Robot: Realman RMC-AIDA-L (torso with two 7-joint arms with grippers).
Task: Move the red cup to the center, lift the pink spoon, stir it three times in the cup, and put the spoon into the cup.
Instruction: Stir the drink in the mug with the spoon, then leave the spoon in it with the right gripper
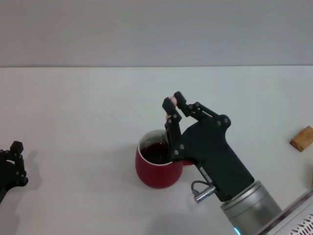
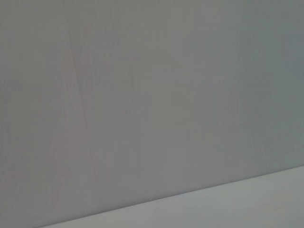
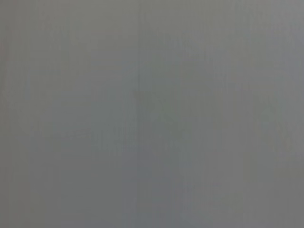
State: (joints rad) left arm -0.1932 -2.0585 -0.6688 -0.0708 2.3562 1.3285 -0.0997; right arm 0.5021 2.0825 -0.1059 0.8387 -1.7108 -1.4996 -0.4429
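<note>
The red cup (image 1: 155, 169) stands on the white table near the middle of the head view, its inside dark with brown liquid. Directly over its far right rim, my right gripper (image 1: 171, 108) is shut on the pink spoon (image 1: 171, 101). Only the spoon's rounded pink tip shows above the fingers; its lower part is hidden behind the gripper and inside the cup. My left gripper (image 1: 12, 164) rests parked at the left edge of the table. The right wrist view shows only blank grey surface; the left also shows a strip of white table.
A small tan wooden block (image 1: 301, 138) lies at the table's right edge. A grey wall rises behind the table's far edge.
</note>
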